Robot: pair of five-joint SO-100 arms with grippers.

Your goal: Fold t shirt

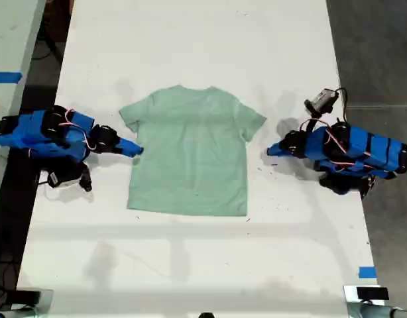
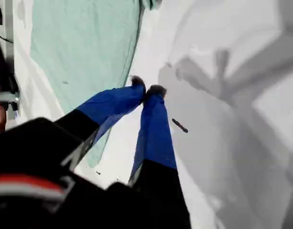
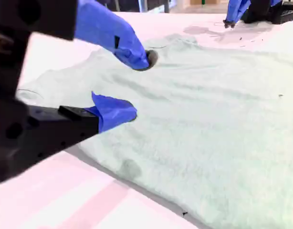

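Spread above the t shirt edge, my second end effector, my first end effector pressed together beside it.

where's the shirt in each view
Exterior view: shirt lies flat mid-table, between my second gripper on the exterior view's left and my first gripper on its right.
First wrist view: its edge runs beside my first gripper, which is over bare table.
Second wrist view: it fills most of the picture, under my second gripper.
Shared landmark: my first gripper, in all three.
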